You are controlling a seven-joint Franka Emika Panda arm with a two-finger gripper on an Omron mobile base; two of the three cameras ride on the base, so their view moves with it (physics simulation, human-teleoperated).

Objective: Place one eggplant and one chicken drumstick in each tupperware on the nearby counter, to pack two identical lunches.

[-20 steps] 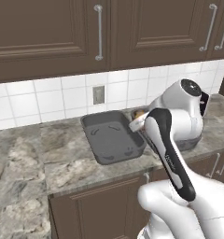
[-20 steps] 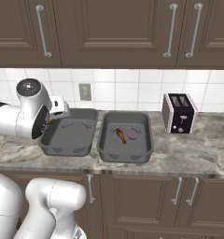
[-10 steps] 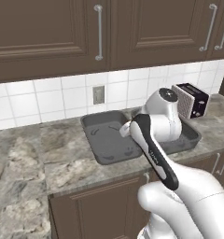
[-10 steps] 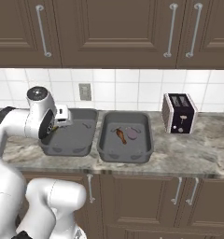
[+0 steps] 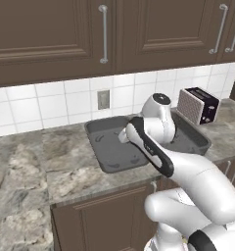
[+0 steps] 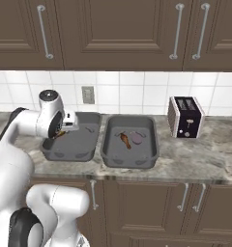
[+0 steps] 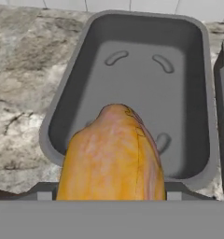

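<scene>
— Where's the golden-orange drumstick [image 7: 113, 156]?
— Clamped in the gripper [image 6: 60, 131], fingers closed on it, hanging above the left tupperware [image 6: 84, 149], over its side nearest the counter's [image 6: 195, 161] left end.
— And the other tub?
— The right tupperware [image 6: 112, 157] sits just beside the left one, holding the reddish-brown drumstick [image 6: 124, 140] and the mauve eggplant [image 6: 137, 137]. The toaster [image 6: 185, 117] stands beyond it, toward the worktop's right end.

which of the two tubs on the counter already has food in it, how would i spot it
Find the black toaster with pale sides at the right end of the counter. The dark grey tub nearest it is the one. Unlike its bare twin to the left, it holds a slim reddish-brown drumstick and a pale mauve eggplant lying side by side.
</scene>
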